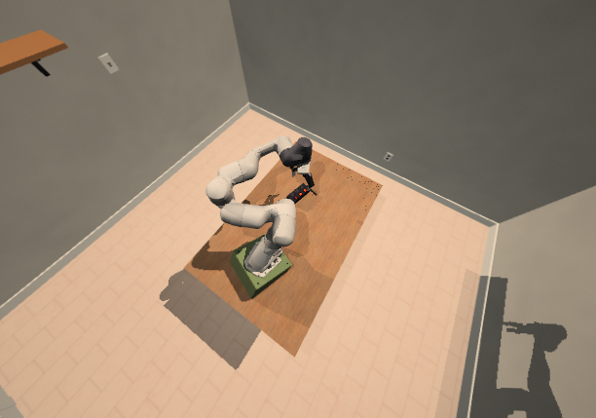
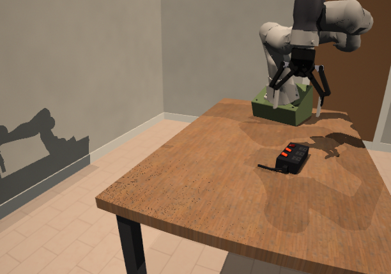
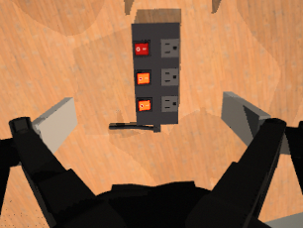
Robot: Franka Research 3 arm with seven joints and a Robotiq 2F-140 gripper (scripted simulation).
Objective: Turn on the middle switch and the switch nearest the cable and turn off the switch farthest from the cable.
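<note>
A black power strip (image 3: 154,111) (image 2: 298,159) (image 1: 298,195) lies flat on the wooden table (image 2: 191,178) (image 1: 336,223), right way up, with three outlets. Its cable (image 3: 133,127) (image 2: 266,167) leaves at one end. In the wrist view the switch nearest the cable (image 3: 145,104) and the middle switch (image 3: 144,77) glow bright orange. The switch farthest from the cable (image 3: 142,49) is a darker red and unlit. My gripper (image 3: 149,107) (image 2: 297,105) (image 1: 309,180) is open wide and empty. It hangs well above the strip, touching nothing.
The robot's green base (image 2: 300,111) (image 1: 258,282) stands on the table behind the strip. The table's edges run near the front and left in the exterior view. A wall shelf (image 1: 26,50) hangs far off to the left.
</note>
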